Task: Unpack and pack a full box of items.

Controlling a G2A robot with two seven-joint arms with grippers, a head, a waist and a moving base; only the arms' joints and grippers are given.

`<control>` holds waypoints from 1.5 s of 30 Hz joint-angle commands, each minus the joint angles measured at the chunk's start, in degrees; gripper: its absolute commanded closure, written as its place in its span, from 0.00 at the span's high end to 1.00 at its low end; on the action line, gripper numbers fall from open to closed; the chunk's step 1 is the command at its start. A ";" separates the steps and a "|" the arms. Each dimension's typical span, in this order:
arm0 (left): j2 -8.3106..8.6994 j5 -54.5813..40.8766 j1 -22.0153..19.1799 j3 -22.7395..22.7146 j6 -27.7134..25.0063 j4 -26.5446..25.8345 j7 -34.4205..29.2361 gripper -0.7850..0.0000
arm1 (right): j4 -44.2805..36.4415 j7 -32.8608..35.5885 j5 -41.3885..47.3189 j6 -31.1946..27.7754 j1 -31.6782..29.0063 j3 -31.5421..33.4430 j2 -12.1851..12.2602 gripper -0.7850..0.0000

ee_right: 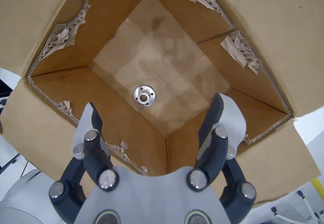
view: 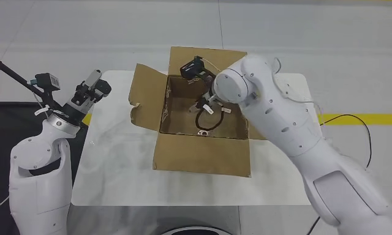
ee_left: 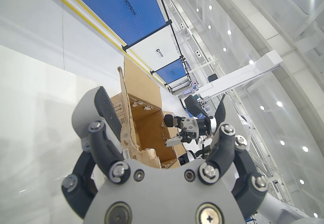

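Right wrist view: right gripper (ee_right: 155,103), spread and empty, hangs over the box (ee_right: 63,88); seemingly metal flange (ee_right: 144,90) inside; top view: left gripper (ee_left: 162,100) gapes away from it.

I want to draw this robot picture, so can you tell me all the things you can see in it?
Cardboard box: one, brown, open with torn flaps, in the middle of the table.
Metal ring: one, silver, lying flat on the box's floor.
Table: one, white, under the box.
Floor lines: two, yellow, on the grey floor around the table.
Left gripper: one, black and grey, open, by the table's edge, apart from the box.
Right gripper: one, black and grey, open, at the box's mouth, above the ring.
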 commanded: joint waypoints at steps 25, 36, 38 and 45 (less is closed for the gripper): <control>0.00 0.00 0.00 0.00 0.00 0.00 0.00 1.00 | 20.99 -4.01 4.77 -5.63 2.76 -9.75 -8.47 0.14; 0.00 0.00 0.00 0.00 0.00 0.00 0.00 1.00 | 29.37 -3.37 6.33 -6.66 2.36 -11.13 -11.29 0.29; 0.00 0.00 0.00 0.00 0.00 0.00 0.00 1.00 | 30.32 -3.34 6.59 -7.07 2.29 -11.24 -11.72 0.28; 0.00 0.00 0.00 0.00 0.00 0.00 0.00 1.00 | 32.55 -2.11 6.71 -8.59 1.93 -11.84 -12.96 0.37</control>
